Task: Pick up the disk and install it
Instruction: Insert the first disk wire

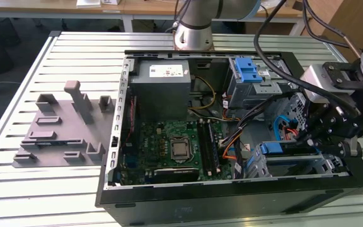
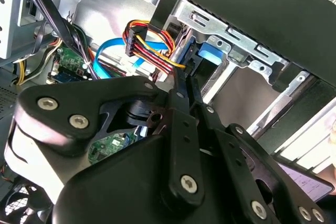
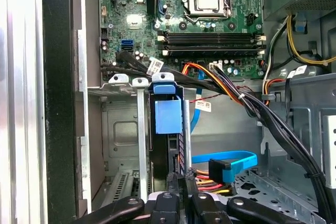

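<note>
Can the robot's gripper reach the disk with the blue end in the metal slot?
Probably yes. The gripper is at the open end of the grey metal bay, in line with the blue-railed flat disk, and the coloured cables pass beside it, not across.

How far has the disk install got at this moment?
Pickup looks done: the disk, blue rails showing, stands on edge in the lower drive bay of the open computer case. The hand sits right at its end. Whether it is fully seated cannot be told.
</note>
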Motion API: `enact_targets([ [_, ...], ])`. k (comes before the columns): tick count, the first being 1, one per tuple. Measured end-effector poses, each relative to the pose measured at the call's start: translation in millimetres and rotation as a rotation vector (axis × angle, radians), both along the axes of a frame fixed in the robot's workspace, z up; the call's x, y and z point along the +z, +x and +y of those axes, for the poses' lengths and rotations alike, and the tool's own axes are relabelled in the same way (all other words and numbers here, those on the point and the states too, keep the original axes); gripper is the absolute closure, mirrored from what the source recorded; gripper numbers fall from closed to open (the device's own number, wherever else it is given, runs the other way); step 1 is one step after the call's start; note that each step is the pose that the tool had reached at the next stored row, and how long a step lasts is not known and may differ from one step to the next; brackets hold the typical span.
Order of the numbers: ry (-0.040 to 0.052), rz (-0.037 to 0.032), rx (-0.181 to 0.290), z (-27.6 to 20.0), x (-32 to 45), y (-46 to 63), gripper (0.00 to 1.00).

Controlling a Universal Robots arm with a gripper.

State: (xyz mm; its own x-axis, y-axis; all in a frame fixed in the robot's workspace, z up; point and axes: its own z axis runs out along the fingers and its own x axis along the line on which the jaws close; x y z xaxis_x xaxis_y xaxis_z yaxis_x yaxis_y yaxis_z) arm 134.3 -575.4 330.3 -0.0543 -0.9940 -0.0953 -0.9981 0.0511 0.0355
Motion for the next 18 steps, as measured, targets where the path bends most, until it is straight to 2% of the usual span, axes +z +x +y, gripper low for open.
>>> enact_targets([
  [5, 0.0002, 0.0001, 0.0, 0.0, -1.1, 0.2, 0.83],
  [6, -0.0004, 0.0, 0.0, 0.0, -0.2, 0.3, 0.76],
  [12, -0.0049, 0.0007, 0.0, 0.0, 5.9, 0.4, 0.76],
  [13, -0.0075, 0.0009, 0.0, 0.1, 6.9, 0.4, 0.78],
  [14, -0.0101, 0.0009, 0.0, 0.1, 7.2, 0.4, 0.84],
  [15, -0.013, 0.0009, 0.0, 0.1, 7.5, 0.4, 0.84],
  [16, -0.015, 0.0009, 0.0, 0.1, 7.6, 0.5, 0.89],
  [18, -0.0194, 0.0009, 0.0, 0.1, 7.9, 0.4, 0.89],
])
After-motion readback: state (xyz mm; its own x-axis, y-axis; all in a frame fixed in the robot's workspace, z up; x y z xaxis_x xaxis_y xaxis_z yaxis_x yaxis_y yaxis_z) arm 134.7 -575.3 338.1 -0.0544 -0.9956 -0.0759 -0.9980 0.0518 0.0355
